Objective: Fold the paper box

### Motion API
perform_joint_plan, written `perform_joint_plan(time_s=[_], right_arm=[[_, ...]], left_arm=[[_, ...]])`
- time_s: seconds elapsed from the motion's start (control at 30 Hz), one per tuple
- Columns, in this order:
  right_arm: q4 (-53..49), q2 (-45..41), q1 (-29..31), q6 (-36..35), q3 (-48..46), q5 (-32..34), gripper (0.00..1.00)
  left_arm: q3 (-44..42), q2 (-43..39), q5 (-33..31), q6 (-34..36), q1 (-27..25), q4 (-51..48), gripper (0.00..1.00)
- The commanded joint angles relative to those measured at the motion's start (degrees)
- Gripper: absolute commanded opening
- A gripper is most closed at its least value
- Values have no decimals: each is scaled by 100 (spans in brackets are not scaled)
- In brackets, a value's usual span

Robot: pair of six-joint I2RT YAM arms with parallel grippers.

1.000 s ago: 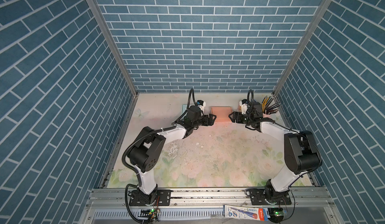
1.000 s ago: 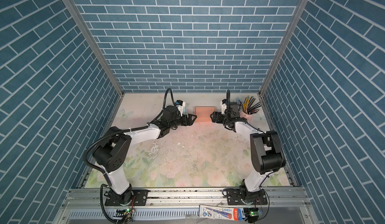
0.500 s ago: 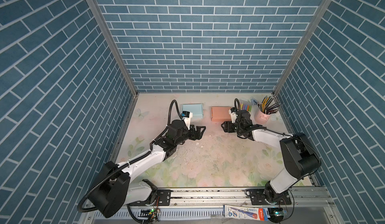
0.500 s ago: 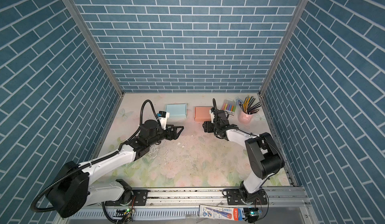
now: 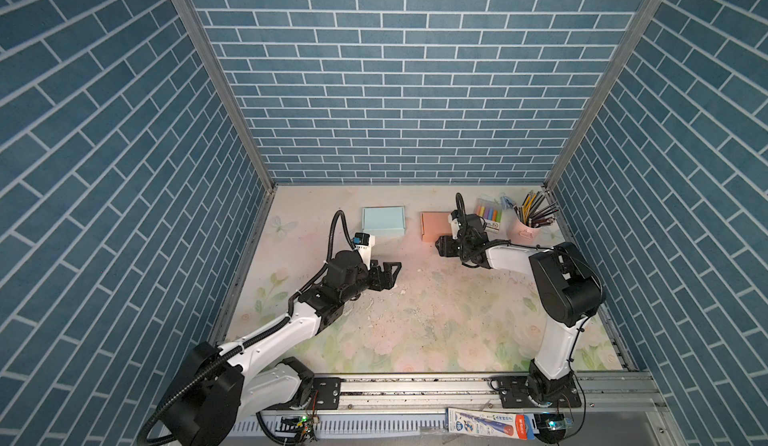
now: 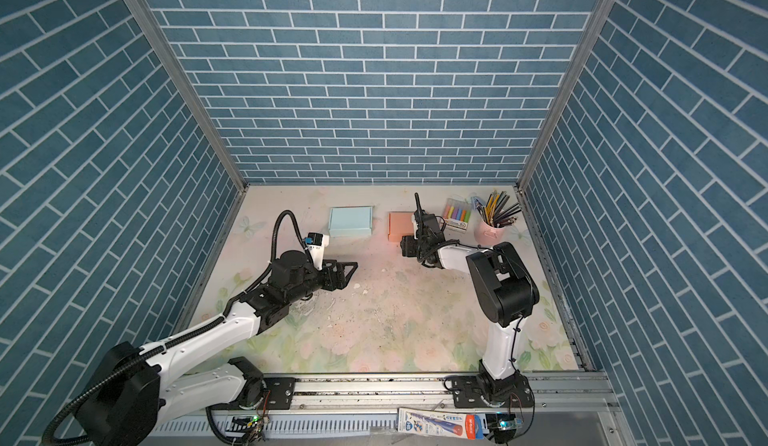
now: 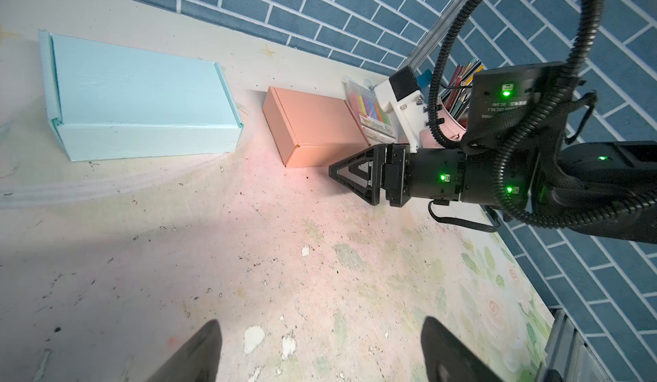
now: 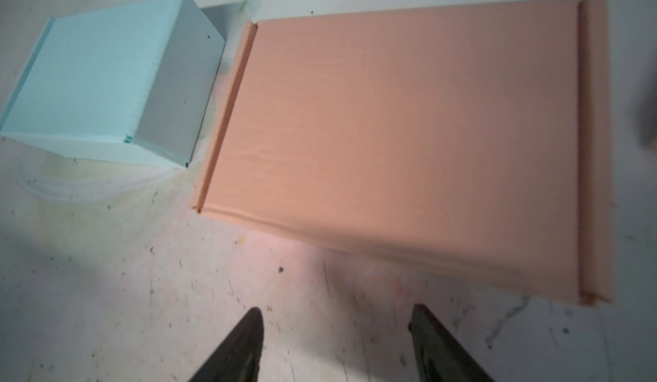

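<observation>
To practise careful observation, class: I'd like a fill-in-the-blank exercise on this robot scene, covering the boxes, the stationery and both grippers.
1. In both top views the blue box lies to the ____ of the salmon box.
2. The pencils stand in a ____ cup.
3. The right gripper, near the salmon box, holds ____.
4. The left gripper is fully ____.
Missing words: left; pink; nothing; open.

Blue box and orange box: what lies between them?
Only bare table separates the blue box from the orange box, seen in the left wrist view.
</observation>
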Motion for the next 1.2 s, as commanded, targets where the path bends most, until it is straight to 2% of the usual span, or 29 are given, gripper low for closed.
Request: perform_joint_plan(time_s=[0.0, 0.67, 1.17], right_arm=[[75, 215, 20, 229, 226, 87, 67], [28, 564, 9, 311, 637, 206, 66], [342, 965, 35, 704, 939, -50, 65]], left_arm=[[-110, -166, -105, -51, 17, -6, 88], [-416, -979, -294, -7, 265, -461, 88], [-635, -1332, -347, -43, 362, -635, 88]])
